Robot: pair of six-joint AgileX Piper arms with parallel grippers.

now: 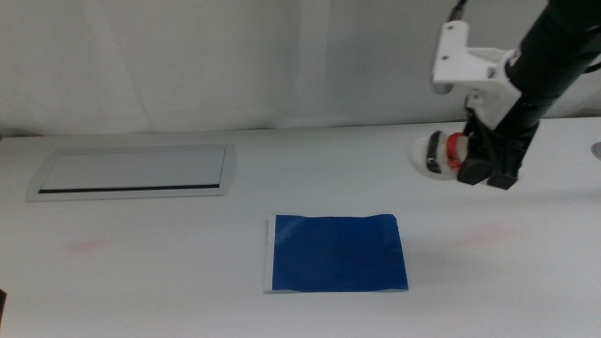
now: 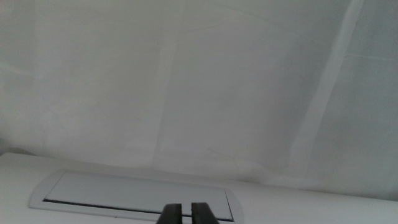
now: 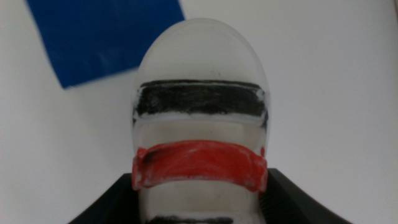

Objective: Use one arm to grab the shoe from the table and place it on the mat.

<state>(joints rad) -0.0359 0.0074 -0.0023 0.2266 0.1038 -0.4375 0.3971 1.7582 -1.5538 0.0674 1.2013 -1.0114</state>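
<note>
The shoe [image 1: 432,153], a small white sandal with a red strap between dark ones, hangs above the table [image 1: 188,272] at the right. My right gripper [image 1: 475,165] is shut on its heel end, and the toe points left. In the right wrist view the shoe [image 3: 199,118] fills the middle, with dark jaws flanking it on both sides. A corner of the dark blue mat [image 3: 106,37] shows beyond its toe. The mat [image 1: 336,253] lies flat at the table's centre front, to the lower left of the shoe. My left gripper [image 2: 185,213] is shut and out of the middle view.
A recessed grey panel [image 1: 131,172] is set into the table at the back left and also shows in the left wrist view as the grey panel [image 2: 130,196]. A white curtain [image 1: 235,56] backs the table.
</note>
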